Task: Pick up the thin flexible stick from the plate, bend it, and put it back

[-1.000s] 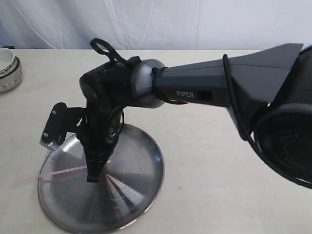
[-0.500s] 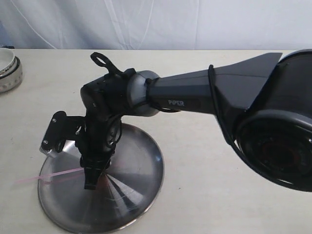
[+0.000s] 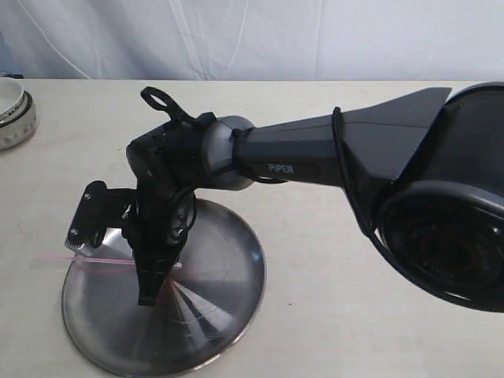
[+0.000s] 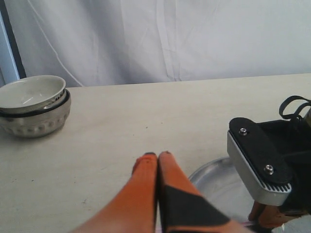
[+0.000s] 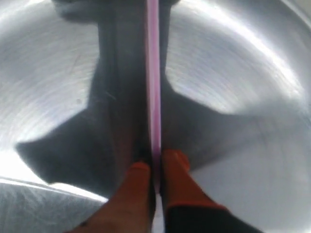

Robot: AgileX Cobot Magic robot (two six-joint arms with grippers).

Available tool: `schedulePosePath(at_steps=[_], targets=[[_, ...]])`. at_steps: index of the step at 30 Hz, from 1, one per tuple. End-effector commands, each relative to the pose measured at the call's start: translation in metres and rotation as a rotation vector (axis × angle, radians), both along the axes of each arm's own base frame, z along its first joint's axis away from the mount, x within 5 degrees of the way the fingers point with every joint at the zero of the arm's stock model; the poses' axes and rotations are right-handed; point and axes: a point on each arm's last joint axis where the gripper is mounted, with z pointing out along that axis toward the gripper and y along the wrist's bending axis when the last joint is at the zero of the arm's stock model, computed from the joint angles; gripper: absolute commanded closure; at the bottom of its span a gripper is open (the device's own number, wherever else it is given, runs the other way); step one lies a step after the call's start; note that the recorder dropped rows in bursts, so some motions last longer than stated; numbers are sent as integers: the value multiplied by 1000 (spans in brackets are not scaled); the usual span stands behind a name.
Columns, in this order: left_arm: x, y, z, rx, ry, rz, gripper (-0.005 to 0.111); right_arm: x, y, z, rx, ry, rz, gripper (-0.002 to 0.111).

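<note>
The thin flexible stick [image 3: 87, 261], pale pink, hangs about level over the left part of the plate [image 3: 228, 260], its left end past the rim. My right gripper [image 3: 148, 293] reaches across from the right and points down over the plate, shut on the stick. In the right wrist view the stick [image 5: 153, 73] runs straight out from between the orange fingertips of the right gripper [image 5: 154, 162], above the shiny plate [image 5: 243, 73]. My left gripper [image 4: 158, 154] is shut with nothing between its fingers, near the plate's rim [image 4: 214, 177]. It is out of the exterior view.
A small white bowl stands in a metal bowl with a dark rim [image 3: 14, 110] at the far left of the table; the left wrist view shows both bowls [image 4: 34, 104] too. The right arm's wrist camera block [image 4: 257, 162] hangs close to my left gripper. White cloth hangs behind the table.
The stick's free left end has risen, so it went from slanting down to the left to about level. The right gripper shifted slightly left and closed on it.
</note>
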Motion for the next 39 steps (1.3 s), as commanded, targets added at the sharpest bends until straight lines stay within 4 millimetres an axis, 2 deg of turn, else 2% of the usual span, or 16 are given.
schedulePosePath(at_steps=[1,8,13,17,22,26,29,31,32,33,34,35,36,37,39], targets=[[0,0,-1,0,-1,-4,107,0,-4,20,7,-23,-8,109],[0,0,-1,2,-1,-4,107,-1,-7,67,106,-56,-97,109],[0,0,-1,2,-1,-4,107,-6,-13,86,146,-47,-180,109],[0,0,-1,26,-9,-2,107,-12,-29,95,181,-79,-259,109],[0,4,1,215,-40,12,107,-27,-57,106,227,-122,-307,109],[1,6,2,334,-54,21,107,-42,-75,123,308,-119,-340,109],[1,4,10,369,-148,8,107,-52,-86,135,345,-99,-361,109],[-1,-3,30,338,-378,-30,107,-60,-94,142,373,-71,-383,109],[-6,-8,44,293,-543,-61,107,-65,-99,144,381,-56,-394,109],[-10,-11,52,256,-635,-83,107,-67,-102,144,386,-53,-400,109],[-17,-12,64,123,-777,-115,107,-71,-108,143,398,-49,-422,109],[-21,-11,69,-22,-831,-141,107,-73,-111,143,402,-47,-431,109],[-27,-7,76,-275,-895,-184,107,-77,-117,142,413,-47,-442,109],[-28,-1,78,-473,-907,-184,107,-80,-122,140,414,-40,-458,109],[-22,7,73,-649,-825,-123,107,-83,-126,141,419,-37,-466,109]])
